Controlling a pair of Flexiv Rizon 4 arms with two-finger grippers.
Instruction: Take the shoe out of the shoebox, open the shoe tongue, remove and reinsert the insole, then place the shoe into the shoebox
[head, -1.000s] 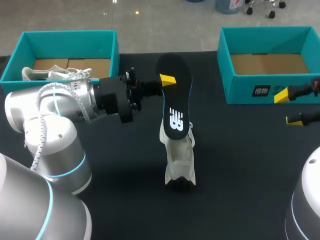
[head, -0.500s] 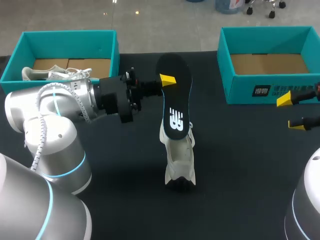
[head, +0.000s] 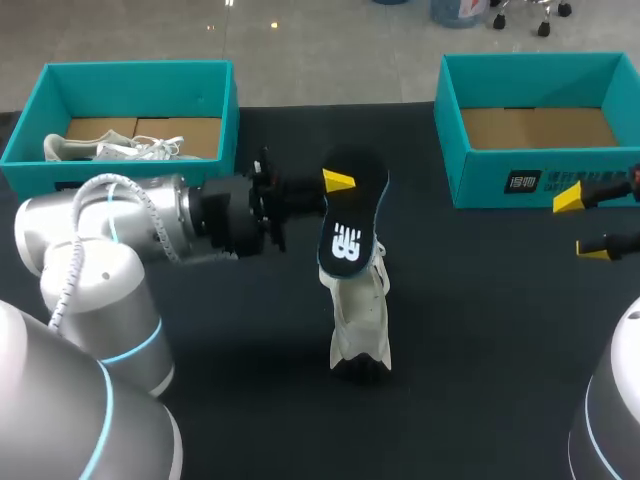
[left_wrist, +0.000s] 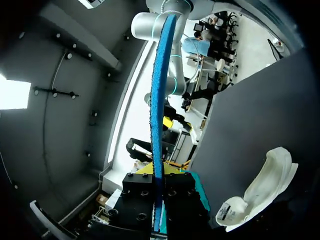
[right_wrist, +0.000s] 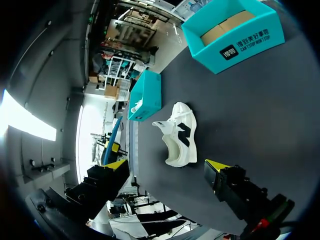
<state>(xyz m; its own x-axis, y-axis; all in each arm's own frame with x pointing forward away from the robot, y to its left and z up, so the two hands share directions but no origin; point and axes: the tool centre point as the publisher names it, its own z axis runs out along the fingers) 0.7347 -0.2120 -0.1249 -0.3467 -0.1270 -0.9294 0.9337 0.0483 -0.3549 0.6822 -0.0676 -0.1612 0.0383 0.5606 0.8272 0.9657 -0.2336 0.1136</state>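
A white shoe (head: 360, 318) stands on the black table, toe toward the back edge. Just above its opening hangs a black insole (head: 350, 215) with a white logo and blue edge, and my left gripper (head: 336, 181) is shut on the insole's side. In the left wrist view the insole (left_wrist: 159, 100) shows edge-on between the fingers of the left gripper (left_wrist: 161, 186), with the shoe (left_wrist: 262, 185) on the table beside it. My right gripper (head: 582, 224) hovers open at the table's right, empty. From the right wrist view the shoe (right_wrist: 181, 134) lies ahead of the open right gripper (right_wrist: 166, 166).
A teal shoebox (head: 215, 100) at the back left holds a second white shoe (head: 110, 148). Another teal shoebox (head: 500, 165) at the back right shows only its cardboard floor. In the right wrist view both boxes (right_wrist: 235, 32) (right_wrist: 147, 95) stand beyond the shoe.
The left arm has lowered and tilted the insole toward the shoe's opening. The right gripper drifted slightly right earlier, then stayed put.
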